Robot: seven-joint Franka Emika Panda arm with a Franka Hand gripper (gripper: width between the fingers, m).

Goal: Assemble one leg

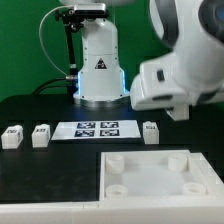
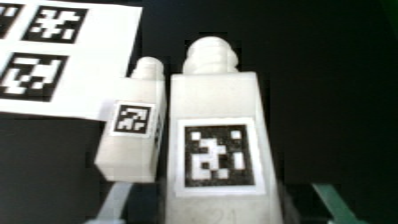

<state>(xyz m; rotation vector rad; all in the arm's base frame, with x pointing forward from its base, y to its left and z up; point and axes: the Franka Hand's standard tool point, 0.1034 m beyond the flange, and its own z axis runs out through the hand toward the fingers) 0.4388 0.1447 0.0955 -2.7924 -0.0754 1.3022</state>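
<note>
In the wrist view one leg (image 2: 217, 125), a white block with a black-and-white tag and a rounded peg end, lies between my fingers. My gripper (image 2: 228, 203) is closed on the leg and holds it up; a dark pad shows between each finger and the leg's sides. A second leg (image 2: 134, 122) lies just beside it, nearer the marker board (image 2: 45, 50). In the exterior view a leg (image 1: 150, 132) stands right of the marker board (image 1: 98, 129), and two more legs (image 1: 12, 136) (image 1: 41, 135) stand at its left. My gripper is hidden there behind the arm's white housing (image 1: 165, 85).
The large flat white panel (image 1: 150, 175) with round corner sockets lies at the front on the exterior view's right. The robot base (image 1: 98, 70) stands behind the marker board. The table is black.
</note>
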